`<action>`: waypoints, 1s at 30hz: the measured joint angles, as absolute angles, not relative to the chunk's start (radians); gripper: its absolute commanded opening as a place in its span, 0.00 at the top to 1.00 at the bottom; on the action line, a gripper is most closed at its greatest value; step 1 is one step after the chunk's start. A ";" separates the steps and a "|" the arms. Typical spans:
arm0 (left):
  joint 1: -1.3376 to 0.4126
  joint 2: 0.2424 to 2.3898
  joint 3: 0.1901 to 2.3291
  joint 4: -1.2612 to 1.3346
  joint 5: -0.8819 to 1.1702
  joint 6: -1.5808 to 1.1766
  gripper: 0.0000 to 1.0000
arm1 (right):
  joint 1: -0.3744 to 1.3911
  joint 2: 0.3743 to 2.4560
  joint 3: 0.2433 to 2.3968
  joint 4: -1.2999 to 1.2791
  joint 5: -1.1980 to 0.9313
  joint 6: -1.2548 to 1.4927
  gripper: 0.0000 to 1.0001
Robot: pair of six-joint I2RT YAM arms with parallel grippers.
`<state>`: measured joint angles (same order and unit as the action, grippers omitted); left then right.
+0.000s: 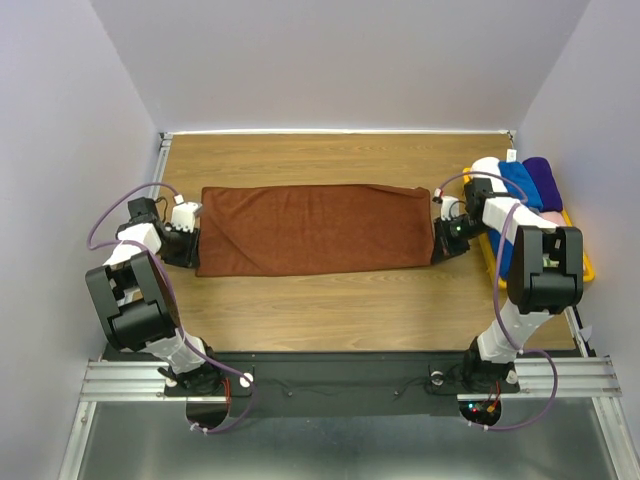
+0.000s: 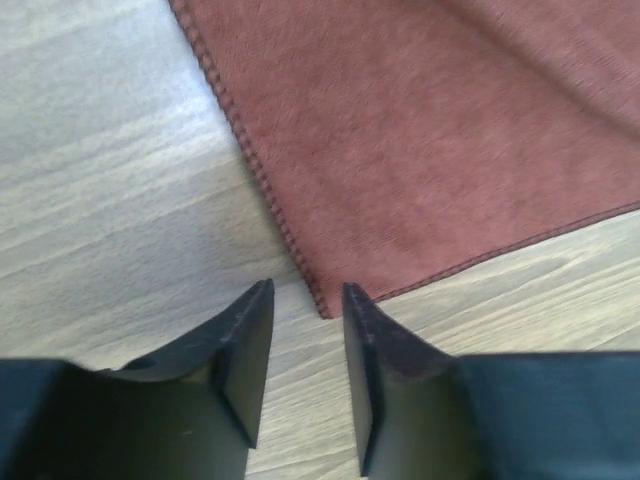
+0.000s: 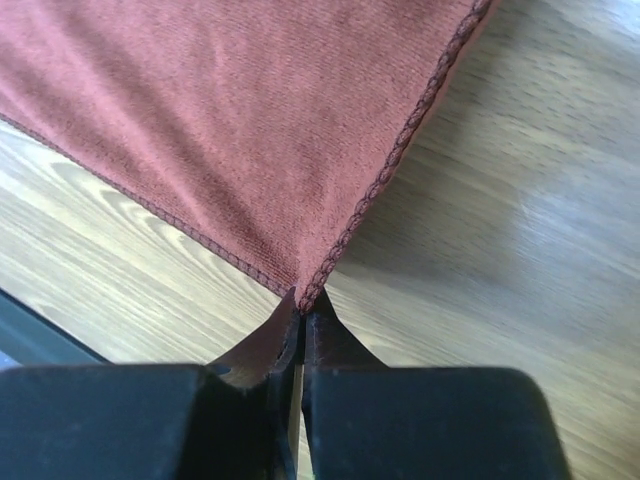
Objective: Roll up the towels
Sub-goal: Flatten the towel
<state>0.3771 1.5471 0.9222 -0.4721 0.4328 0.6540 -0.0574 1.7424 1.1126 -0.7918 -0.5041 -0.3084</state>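
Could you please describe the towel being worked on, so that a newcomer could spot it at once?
Look at the wooden table: across its middle lies the brown towel, spread flat, one corner pinched by the right hand. Unlike the rolled towels piled at the table's right edge, it is unrolled and plain rust-brown.

We see our right fingers (image 3: 262,352) pressed together, pinching the corner of the brown towel (image 3: 230,120). Its stitched hems run from the tips away to the left and up to the right. The right hem casts a shadow on the wood counter (image 3: 520,250).
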 measured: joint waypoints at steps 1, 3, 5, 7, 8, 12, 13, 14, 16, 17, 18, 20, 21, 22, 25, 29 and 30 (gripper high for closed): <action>0.377 1.554 0.922 -0.474 0.431 0.658 0.61 | -0.057 1.742 1.111 -0.793 -0.496 -0.308 0.99; 0.382 1.555 0.920 -0.479 0.427 0.669 0.62 | -0.057 1.742 1.098 -0.790 -0.482 -0.310 0.99; 0.382 1.554 0.916 -0.483 0.425 0.678 0.62 | -0.057 1.742 1.079 -0.791 -0.472 -0.311 0.99; 0.382 1.554 0.915 -0.492 0.422 0.686 0.62 | -0.057 1.742 1.055 -0.798 -0.461 -0.313 0.89; 0.383 1.553 0.915 -0.496 0.422 0.690 0.62 | -0.057 1.742 1.047 -0.807 -0.454 -0.315 0.72; 0.384 1.541 0.915 -0.516 0.440 0.700 0.62 | -0.057 1.736 1.055 -0.839 -0.434 -0.324 0.48; 0.384 1.535 0.917 -0.524 0.448 0.701 0.62 | -0.057 1.729 1.063 -0.846 -0.421 -0.326 0.47; 0.384 1.529 0.920 -0.535 0.457 0.703 0.61 | -0.057 1.721 1.077 -0.859 -0.409 -0.327 0.46; 0.384 1.525 0.936 -0.553 0.468 0.706 0.61 | -0.057 1.700 1.115 -0.878 -0.387 -0.331 0.46; 0.384 1.525 0.945 -0.558 0.472 0.707 0.61 | -0.057 1.687 1.141 -0.891 -0.370 -0.333 0.47; 0.384 1.525 0.952 -0.559 0.477 0.709 0.61 | -0.057 1.675 1.162 -0.895 -0.358 -0.336 0.49; 0.383 1.523 0.960 -0.560 0.485 0.711 0.61 | -0.057 1.647 1.198 -0.900 -0.343 -0.342 0.57; 0.381 1.522 0.963 -0.561 0.490 0.712 0.61 | -0.057 1.626 1.215 -0.901 -0.339 -0.348 0.60; 0.381 1.521 0.963 -0.563 0.492 0.713 0.61 | -0.057 1.615 1.222 -0.902 -0.339 -0.348 0.68; 0.374 1.522 0.963 -0.567 0.498 0.714 0.63 | -0.056 1.605 1.236 -0.911 -0.352 -0.355 0.75; 0.353 1.522 0.963 -0.566 0.508 0.714 0.66 | -0.045 1.658 1.236 -0.916 -0.389 -0.352 0.76; 0.340 1.522 0.963 -0.566 0.511 0.714 0.66 | -0.040 1.684 1.232 -0.915 -0.400 -0.353 0.76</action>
<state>0.3405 1.5219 0.9627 -0.5663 0.5114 0.7136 -0.0399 1.6836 1.2324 -0.9154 -0.4004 -0.3527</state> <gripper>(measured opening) 0.348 0.246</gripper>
